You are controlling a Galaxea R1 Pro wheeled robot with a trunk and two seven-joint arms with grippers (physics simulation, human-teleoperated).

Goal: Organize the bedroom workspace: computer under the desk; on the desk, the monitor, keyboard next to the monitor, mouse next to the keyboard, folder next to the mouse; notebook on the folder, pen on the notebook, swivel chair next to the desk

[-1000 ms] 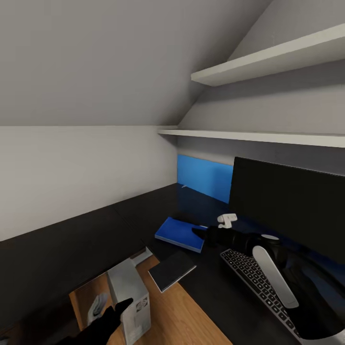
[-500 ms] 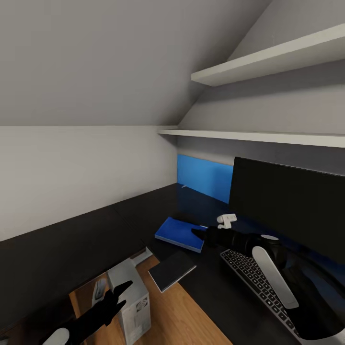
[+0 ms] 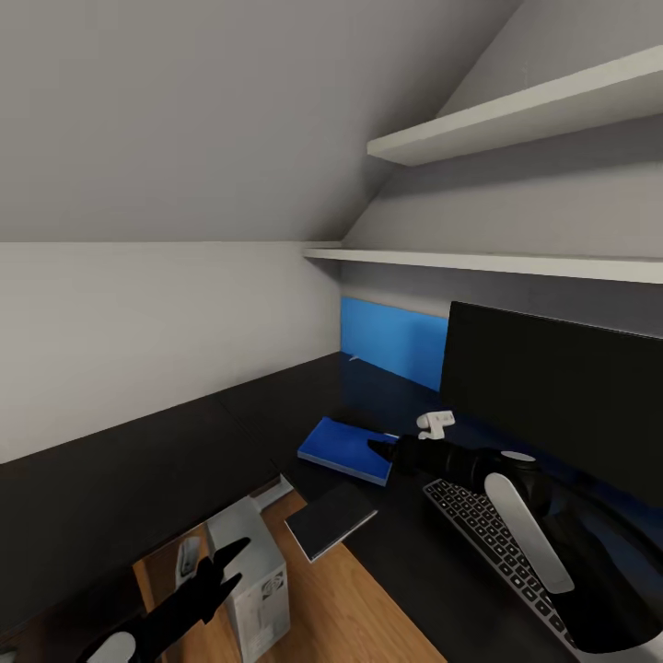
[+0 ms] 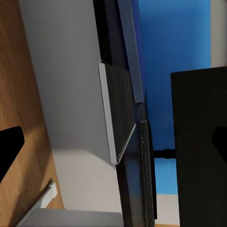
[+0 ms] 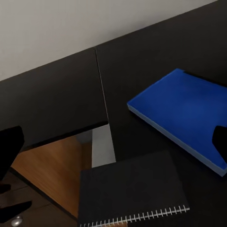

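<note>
The monitor and keyboard run off frame.

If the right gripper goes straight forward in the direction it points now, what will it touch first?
Most likely the blue folder: the right gripper, open, hovers at the folder's near edge and points across it. Its height above the desk is unclear, so it might pass just over the folder.

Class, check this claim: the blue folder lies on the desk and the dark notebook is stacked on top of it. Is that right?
Not quite. The folder does lie on the desk, but the notebook is not stacked on it: it lies beside the folder, apart from it, overhanging the desk edge. The right wrist view shows this, and the head view agrees.
</note>
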